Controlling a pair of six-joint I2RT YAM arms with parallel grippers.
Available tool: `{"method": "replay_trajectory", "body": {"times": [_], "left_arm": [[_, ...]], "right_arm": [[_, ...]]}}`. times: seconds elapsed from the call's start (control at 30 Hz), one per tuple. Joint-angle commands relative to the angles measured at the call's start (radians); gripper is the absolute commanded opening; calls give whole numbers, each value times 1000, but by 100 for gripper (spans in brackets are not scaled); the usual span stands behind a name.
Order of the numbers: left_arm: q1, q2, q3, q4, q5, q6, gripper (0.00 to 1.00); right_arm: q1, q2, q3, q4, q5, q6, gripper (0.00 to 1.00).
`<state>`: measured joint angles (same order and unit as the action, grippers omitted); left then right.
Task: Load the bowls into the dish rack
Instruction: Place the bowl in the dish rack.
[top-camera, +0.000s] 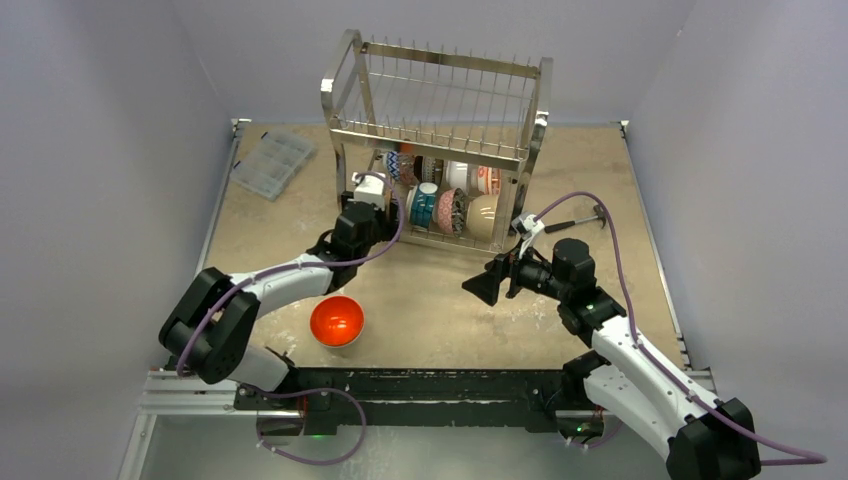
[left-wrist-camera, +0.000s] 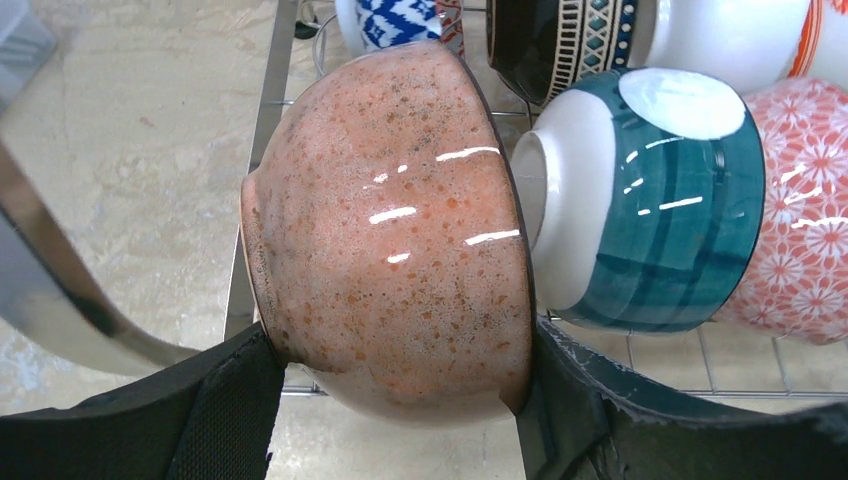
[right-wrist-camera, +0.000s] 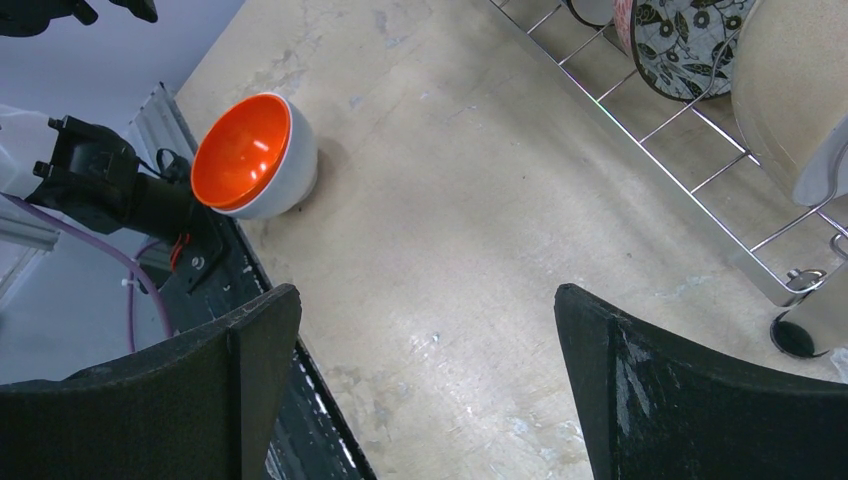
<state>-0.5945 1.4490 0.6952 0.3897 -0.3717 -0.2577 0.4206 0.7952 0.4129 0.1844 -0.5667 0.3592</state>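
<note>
Left pincer (left-wrist-camera: 392, 345) pinching speckled bowl (left-wrist-camera: 390, 230) foot-to-rim, on edge, probably so it slots between prongs. It sits at the 9 o'clock end of the dish rack (top-camera: 335, 100) lower tier, just beside teal bowl (left-wrist-camera: 660, 200). Orange bowl (top-camera: 336, 320) is upright on bench (top-camera: 430, 300), 8 o'clock from right pincer (top-camera: 490, 285), well apart. Right pincer spread wide, empty.

- No writing, label, brand, number or sign can be read in any of the three views.
- The speckled orange bowl (left-wrist-camera: 390, 230) shows only glaze flecks, no letters.
- The teal-banded bowl (left-wrist-camera: 660, 200) and the red flower-patterned bowl (left-wrist-camera: 810, 200) beside it bear painted patterns, not characters.
- The dish rack (top-camera: 440, 60) shows no mark that can be made out.
</note>
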Motion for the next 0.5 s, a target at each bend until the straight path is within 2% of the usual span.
{"method": "replay_trajectory", "body": {"times": [0.0,0.47], "left_arm": [[-17,9,54,152,-26,149,0],[-17,93,131,44,60,293,0]], "right_arm": [[4,-16,4,8,-3,-17,99],[4,-7,6,9,-4,-21,99]]}}
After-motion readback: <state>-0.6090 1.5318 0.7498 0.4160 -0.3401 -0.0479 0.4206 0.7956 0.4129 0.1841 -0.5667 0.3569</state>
